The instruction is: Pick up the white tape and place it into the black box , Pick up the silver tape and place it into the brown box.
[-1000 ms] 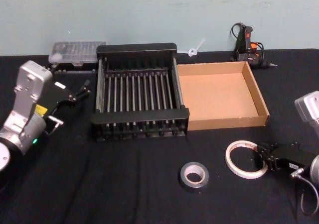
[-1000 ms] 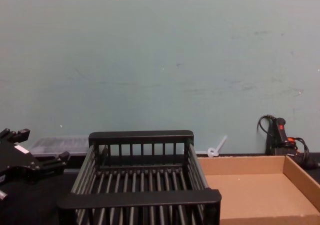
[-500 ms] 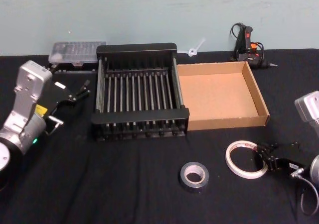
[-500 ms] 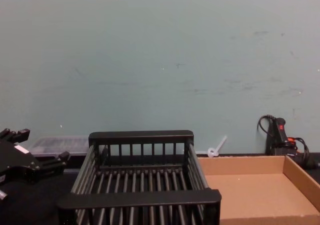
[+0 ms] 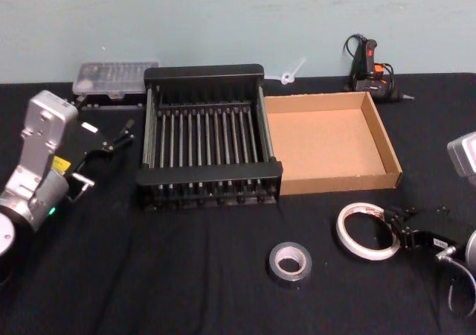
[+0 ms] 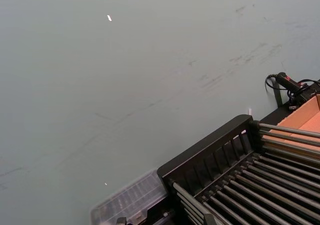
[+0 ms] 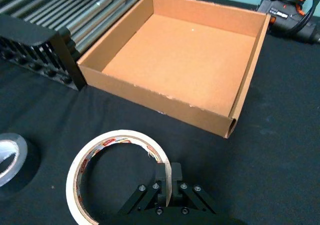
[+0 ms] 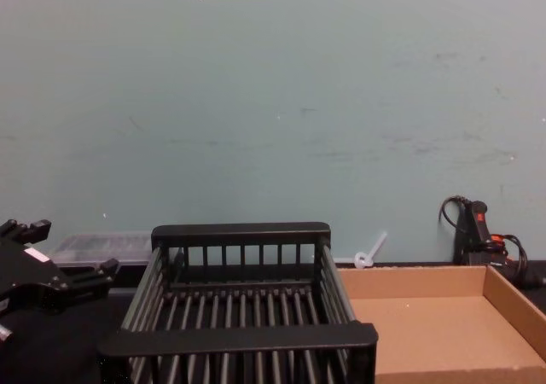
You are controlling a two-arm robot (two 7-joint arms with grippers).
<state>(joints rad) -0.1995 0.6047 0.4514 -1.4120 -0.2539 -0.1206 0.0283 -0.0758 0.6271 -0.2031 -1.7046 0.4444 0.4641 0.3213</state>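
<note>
Since a second ago, the right gripper (image 7: 169,181) has begun to lift the white tape by its rim at lower right; the left gripper (image 5: 111,140) idles open. Next: carry it toward the black box (image 5: 208,138) at centre.

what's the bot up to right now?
The right gripper is shut on the rim of the white tape, which is just being lifted off the black table in front of the brown box. The silver tape lies untouched nearby. The black box and the brown box both have nothing in them. The left gripper is parked open beside the black box, holding nothing.
</note>
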